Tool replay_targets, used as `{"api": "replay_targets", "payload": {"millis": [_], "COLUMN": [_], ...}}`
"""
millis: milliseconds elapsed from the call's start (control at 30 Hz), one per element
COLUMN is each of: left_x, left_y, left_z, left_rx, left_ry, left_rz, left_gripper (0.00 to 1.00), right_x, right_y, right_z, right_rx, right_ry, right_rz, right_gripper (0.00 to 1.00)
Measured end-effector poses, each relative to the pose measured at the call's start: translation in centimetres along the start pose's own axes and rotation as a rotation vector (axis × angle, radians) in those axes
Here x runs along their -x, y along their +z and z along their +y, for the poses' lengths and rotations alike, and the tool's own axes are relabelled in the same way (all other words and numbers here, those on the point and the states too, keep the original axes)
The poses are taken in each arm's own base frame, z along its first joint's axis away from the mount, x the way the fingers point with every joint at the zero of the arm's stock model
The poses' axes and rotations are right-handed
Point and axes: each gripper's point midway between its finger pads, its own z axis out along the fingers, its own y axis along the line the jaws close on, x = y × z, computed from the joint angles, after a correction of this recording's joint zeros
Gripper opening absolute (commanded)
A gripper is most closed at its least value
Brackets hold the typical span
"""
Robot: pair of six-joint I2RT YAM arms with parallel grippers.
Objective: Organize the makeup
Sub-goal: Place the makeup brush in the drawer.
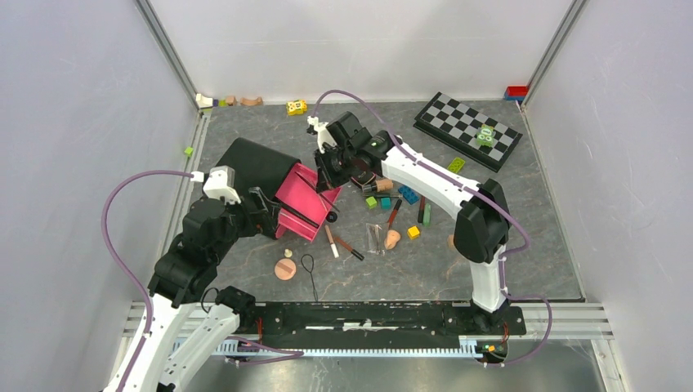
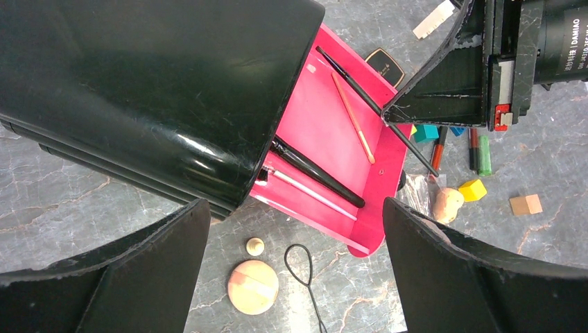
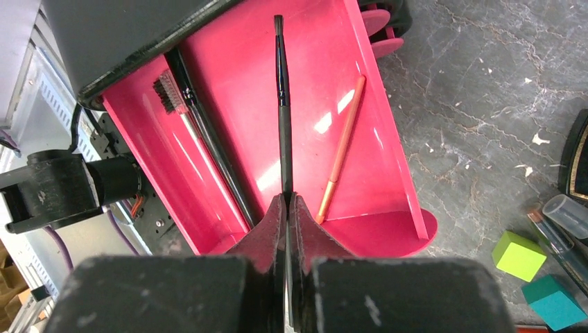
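The left gripper [image 2: 294, 207] hung wide open and empty just left of the pink tray [image 1: 304, 204], by the black case [image 1: 253, 163]. In the tray lay a white-handled brush [image 2: 308, 193], a thick black brush [image 2: 315, 173] and an orange pencil [image 3: 341, 139], so the job looked partly done. Over the tray, the right gripper [image 3: 288, 201] was pinched tight on a thin black brush [image 3: 281, 83], probably next in. Left outside were the peach puff [image 1: 284, 269] off the tray's front corner, then pencils [image 1: 331, 241], sponge [image 1: 392, 239], tubes [image 1: 425, 212] and compact [image 2: 385, 66] to the tray's right.
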Motion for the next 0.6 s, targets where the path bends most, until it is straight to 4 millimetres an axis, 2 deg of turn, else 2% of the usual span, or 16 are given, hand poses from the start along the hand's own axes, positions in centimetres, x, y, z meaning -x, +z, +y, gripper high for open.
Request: {"api": "replay_targets", "payload": {"millis": [267, 600], "left_x": [0.1, 0.1], "left_y": [-0.1, -0.1], "left_z": [0.0, 0.0], "left_rx": [-0.002, -0.002], "left_ry": [-0.001, -0.001], "left_rz": [-0.004, -0.005], "left_gripper": [1.00, 1.00], "right_x": [1.3, 0.6], "right_y": [0.2, 1.3], "right_z": [0.6, 0.2], "right_rx": [0.014, 0.004], "right_ry": [0.004, 0.016], "right_rz": [-0.024, 0.007], "right_gripper": [0.00, 0.00]}}
